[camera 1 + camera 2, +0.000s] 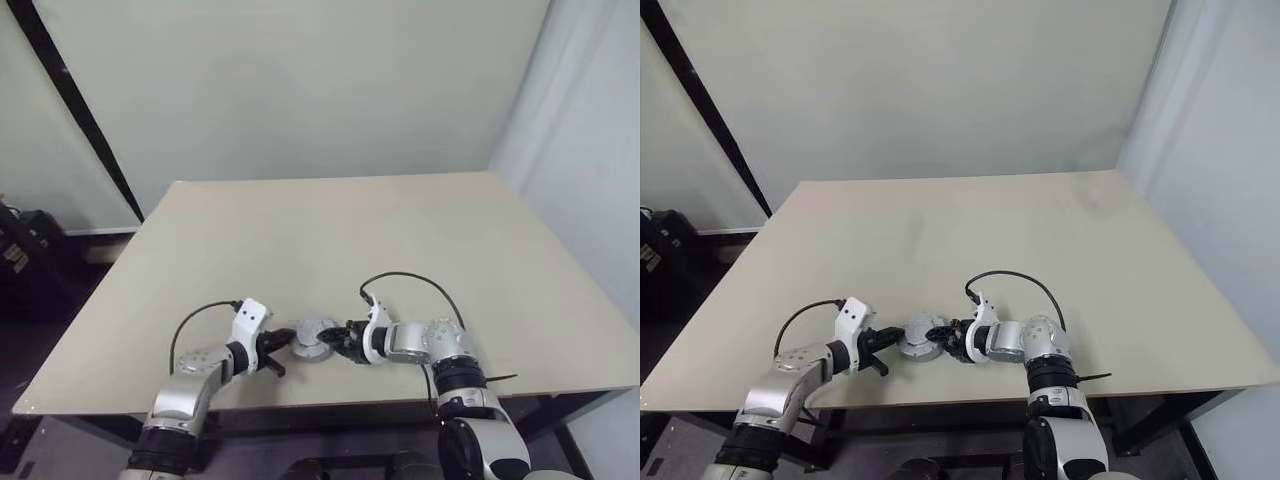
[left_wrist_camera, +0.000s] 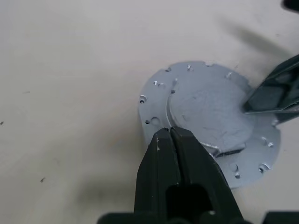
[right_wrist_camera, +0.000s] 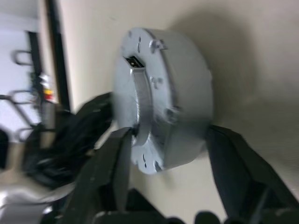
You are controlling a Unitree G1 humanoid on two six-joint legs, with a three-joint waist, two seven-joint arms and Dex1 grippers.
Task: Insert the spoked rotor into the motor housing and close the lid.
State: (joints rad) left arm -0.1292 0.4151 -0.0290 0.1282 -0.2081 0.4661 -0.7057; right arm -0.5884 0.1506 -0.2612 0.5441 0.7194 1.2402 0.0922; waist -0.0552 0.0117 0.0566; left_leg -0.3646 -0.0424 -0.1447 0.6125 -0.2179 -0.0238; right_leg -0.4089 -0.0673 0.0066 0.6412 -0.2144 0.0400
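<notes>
The motor housing [image 1: 315,338] lies near the table's front edge as a round grey body [image 3: 187,88], and the flat grey lid [image 2: 210,112] covers its top. No copper windings show. The spoked rotor is hidden. My left gripper [image 2: 169,133] is shut, its tips resting on the lid's rim from the left side. My right gripper [image 3: 168,135] reaches in from the right and straddles the housing, one finger [image 3: 117,154] against the lid face and the other [image 3: 229,158] against the body's far side.
The beige table [image 1: 400,230] stretches wide and bare beyond the grippers. Its front edge [image 1: 330,395] runs just below the housing. A dark post [image 1: 80,110] leans by the wall at the left, with dark gear [image 1: 25,250] on the floor beside it.
</notes>
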